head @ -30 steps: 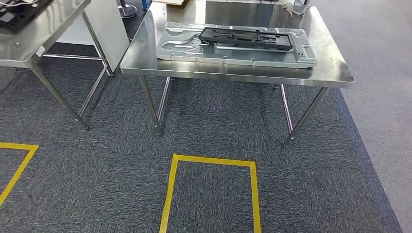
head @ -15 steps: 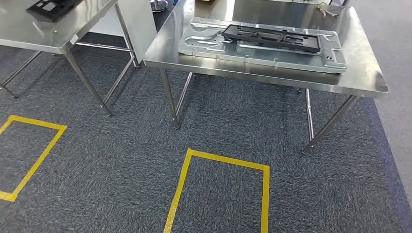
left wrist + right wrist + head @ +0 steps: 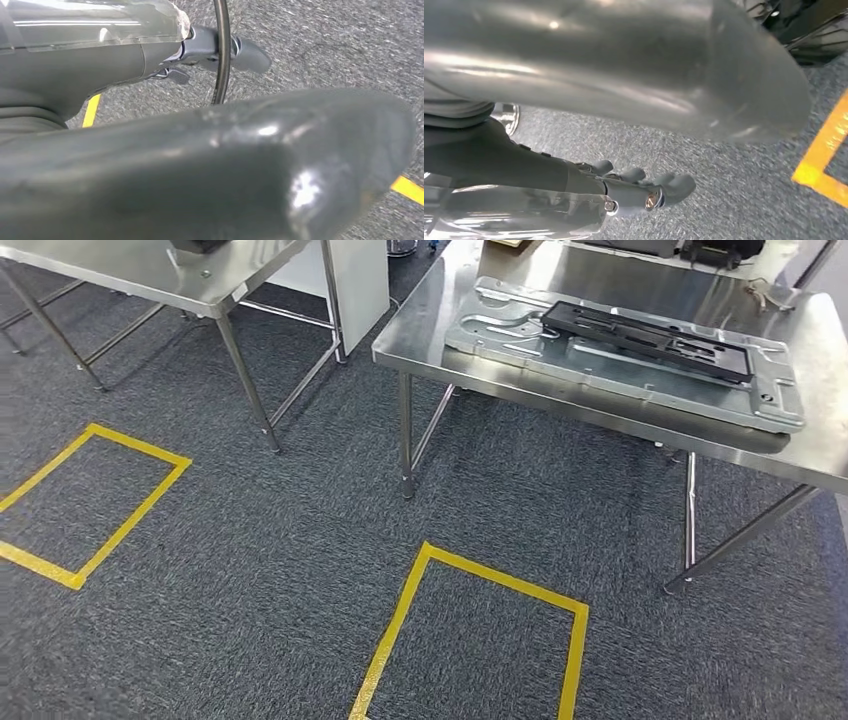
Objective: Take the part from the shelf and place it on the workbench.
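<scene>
A long black part [image 3: 650,338] lies flat on a silver metal plate [image 3: 500,335] on the steel workbench [image 3: 425,335] at the upper right of the head view. In the left wrist view my left hand [image 3: 210,155] hangs over the grey carpet, its fingers [image 3: 247,54] stretched out and holding nothing. My right hand [image 3: 614,75] likewise hangs above the carpet in the right wrist view, its fingers [image 3: 644,187] apart and empty.
A second steel table [image 3: 235,285] stands at the upper left with a dark object at its far edge. A white panel [image 3: 362,280] stands between the two tables. Two yellow tape rectangles [image 3: 480,590] [image 3: 95,495] mark the carpet in front of them.
The whole picture has shifted: the camera has turned left, so the workbench now sits further right and tilted, and the left table and left rectangle show more.
</scene>
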Robot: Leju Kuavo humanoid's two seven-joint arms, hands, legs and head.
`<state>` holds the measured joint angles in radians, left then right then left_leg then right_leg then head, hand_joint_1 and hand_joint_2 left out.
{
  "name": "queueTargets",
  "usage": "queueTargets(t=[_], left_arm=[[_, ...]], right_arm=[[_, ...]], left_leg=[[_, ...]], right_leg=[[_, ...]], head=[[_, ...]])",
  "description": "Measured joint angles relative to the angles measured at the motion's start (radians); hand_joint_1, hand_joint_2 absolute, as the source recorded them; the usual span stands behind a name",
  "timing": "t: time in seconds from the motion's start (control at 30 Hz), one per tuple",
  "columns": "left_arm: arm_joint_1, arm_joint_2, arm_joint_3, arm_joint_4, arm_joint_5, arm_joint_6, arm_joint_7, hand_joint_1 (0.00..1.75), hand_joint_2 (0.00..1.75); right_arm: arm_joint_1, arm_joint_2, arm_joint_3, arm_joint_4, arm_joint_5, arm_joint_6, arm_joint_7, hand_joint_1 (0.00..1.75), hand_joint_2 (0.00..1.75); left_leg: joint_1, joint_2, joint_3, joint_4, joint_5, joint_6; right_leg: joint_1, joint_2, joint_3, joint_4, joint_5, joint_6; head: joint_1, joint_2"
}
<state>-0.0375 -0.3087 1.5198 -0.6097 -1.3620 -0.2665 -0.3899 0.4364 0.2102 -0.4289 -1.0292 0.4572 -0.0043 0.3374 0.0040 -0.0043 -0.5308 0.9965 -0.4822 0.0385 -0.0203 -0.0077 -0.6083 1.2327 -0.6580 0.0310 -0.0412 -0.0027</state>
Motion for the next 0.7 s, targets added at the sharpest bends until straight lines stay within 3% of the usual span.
queueTargets(t=[0.03, 0.07, 0.1, 0.17, 0.23, 0.27, 0.33, 0.4, 0.47, 0.53, 0.6, 0.7], left_arm=[[0.0, -0.001, 0.0, -0.001, -0.001, -0.001, 0.0, 0.0, 0.0], [0.001, -0.002, 0.0, -0.002, -0.001, -0.001, 0.0, 0.0, 0.0], [0.002, -0.003, 0.001, -0.003, -0.002, -0.001, 0.0, 0.0, 0.0], [0.001, -0.006, 0.001, -0.004, -0.003, -0.002, 0.0, 0.0, 0.0], [-0.003, -0.008, 0.001, -0.005, -0.003, -0.002, 0.0, 0.0, 0.0], [-0.004, -0.009, 0.002, -0.007, -0.003, -0.002, 0.0, 0.0, 0.0], [-0.002, -0.01, 0.004, -0.012, -0.003, -0.002, 0.0, 0.0, 0.0], [0.0, -0.01, 0.006, -0.017, -0.003, -0.002, 0.0, 0.0, 0.0], [-0.002, -0.011, 0.007, -0.018, -0.004, -0.002, 0.0, 0.0, 0.0], [-0.004, -0.012, 0.007, -0.019, -0.007, -0.001, 0.0, 0.0, 0.0], [-0.004, -0.012, 0.007, -0.019, -0.009, -0.001, 0.0, 0.0, 0.0], [-0.003, -0.012, 0.007, -0.019, -0.009, -0.001, 0.0, 0.0, 0.0]], right_arm=[[0.002, 0.0, 0.0, 0.0, 0.0, 0.0, 0.0, 0.0, 0.0], [0.003, 0.0, 0.0, 0.0, 0.0, 0.0, 0.0, 0.0, 0.0], [0.003, 0.0, 0.0, -0.001, 0.0, 0.0, 0.001, 0.0, 0.0], [0.004, 0.0, 0.0, -0.001, 0.0, 0.0, 0.001, 0.0, 0.0], [0.006, 0.0, 0.0, -0.002, 0.0, 0.001, 0.001, 0.0, 0.0], [0.006, 0.0, 0.0, -0.002, 0.0, 0.001, 0.001, 0.0, 0.0], [0.007, 0.0, 0.0, -0.002, 0.0, 0.002, 0.001, 0.0, 0.0], [0.007, 0.0, 0.0, -0.003, 0.0, 0.004, 0.0, 0.0, 0.0], [0.008, -0.001, -0.001, -0.004, 0.003, 0.006, -0.001, 0.0, 0.0], [0.008, -0.003, -0.002, -0.003, 0.008, 0.01, -0.003, 0.0, 0.0], [0.007, -0.004, -0.003, -0.002, 0.01, 0.012, -0.004, 0.0, 0.0], [0.006, -0.004, -0.003, -0.002, 0.01, 0.012, -0.005, 0.0, 0.0]], left_leg=[[-0.001, -0.012, -0.002, 0.001, 0.001, 0.001], [-0.001, -0.025, -0.002, 0.002, 0.002, 0.001], [-0.001, -0.039, -0.002, 0.003, 0.002, -0.001], [-0.002, -0.063, -0.004, 0.01, 0.001, -0.006], [-0.003, -0.087, -0.014, 0.019, 0.001, -0.017], [-0.001, -0.1, -0.019, 0.021, 0.003, -0.024], [0.004, -0.112, -0.029, 0.025, 0.005, -0.038], [0.004, -0.074, -0.049, 0.066, -0.023, -0.049], [0.006, -0.025, -0.097, 0.174, -0.086, -0.056], [0.01, -0.011, -0.143, 0.28, -0.131, -0.062], [0.011, -0.008, -0.157, 0.315, -0.14, -0.065], [0.012, -0.007, -0.154, 0.31, -0.134, -0.065]], right_leg=[[-0.001, 0.002, -0.017, 0.034, -0.004, 0.0], [-0.001, 0.004, -0.018, 0.032, 0.012, 0.0], [-0.002, 0.008, -0.001, -0.005, 0.044, -0.002], [-0.006, 0.052, 0.056, -0.132, 0.112, -0.007], [-0.007, 0.096, 0.086, -0.207, 0.134, -0.012], [-0.006, 0.099, 0.088, -0.216, 0.132, -0.015], [-0.006, 0.073, 0.089, -0.223, 0.136, -0.025], [-0.008, 0.046, 0.091, -0.23, 0.141, -0.038], [-0.006, 0.016, 0.09, -0.232, 0.141, -0.046], [-0.004, -0.015, 0.089, -0.231, 0.14, -0.049], [-0.003, -0.03, 0.089, -0.231, 0.139, -0.05], [-0.003, -0.034, 0.089, -0.231, 0.139, -0.049]], head=[[0.0, 0.0], [0.0, 0.0], [0.0, 0.0], [0.0, 0.0], [0.0, 0.0], [0.0, 0.0], [0.0, 0.0], [-0.001, 0.0], [-0.002, 0.0], [-0.002, 0.0], [-0.002, 0.0], [-0.002, 0.0]])
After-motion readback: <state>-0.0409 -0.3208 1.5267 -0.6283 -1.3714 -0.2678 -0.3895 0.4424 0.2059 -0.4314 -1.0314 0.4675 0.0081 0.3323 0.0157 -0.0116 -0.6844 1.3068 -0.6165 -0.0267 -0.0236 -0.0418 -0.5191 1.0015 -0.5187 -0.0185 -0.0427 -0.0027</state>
